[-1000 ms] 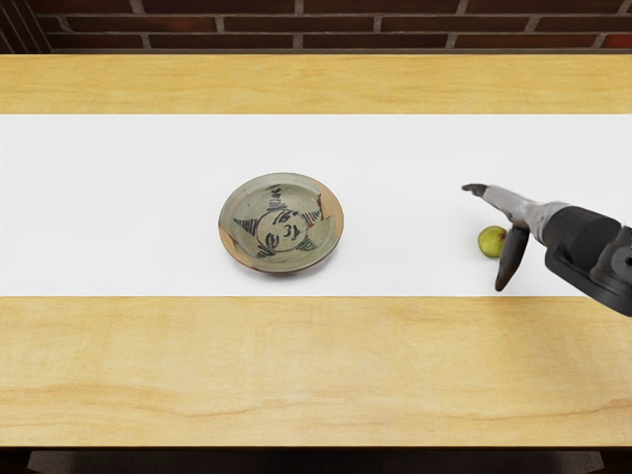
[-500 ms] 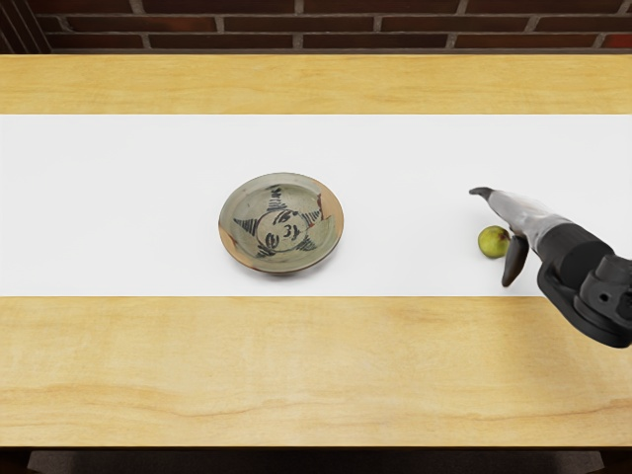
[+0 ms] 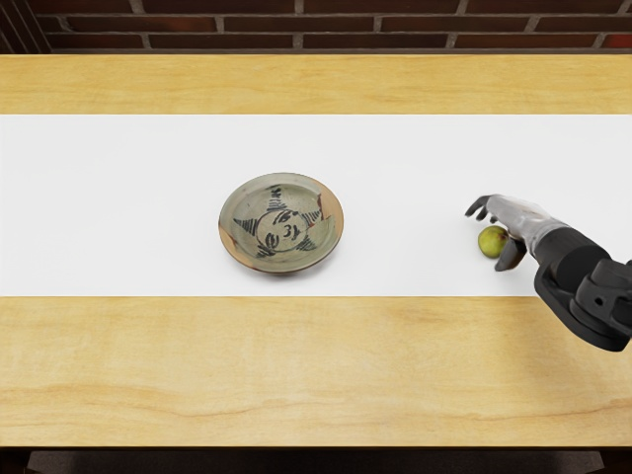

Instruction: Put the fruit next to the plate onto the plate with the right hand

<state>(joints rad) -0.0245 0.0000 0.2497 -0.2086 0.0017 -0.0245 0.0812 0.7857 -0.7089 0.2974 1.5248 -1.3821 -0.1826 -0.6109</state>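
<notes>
A small green fruit lies on the white runner, well to the right of the plate, a greenish-brown dish with dark markings inside. My right hand comes in from the right edge and straddles the fruit. Its fingers bend over the far side of the fruit, and the thumb sits at its near right side. The fingers stand a little off the fruit, so the hand is open around it. The fruit rests on the table. The left arm is out of view.
The white runner crosses the wooden table from left to right. A brick wall stands behind the far edge. Bare runner lies between the fruit and the plate.
The right hand has lowered and drawn slightly right around the fruit. Its fingers, straight before, now curl over it, and the thumb has come closer. The fruit has not moved.
</notes>
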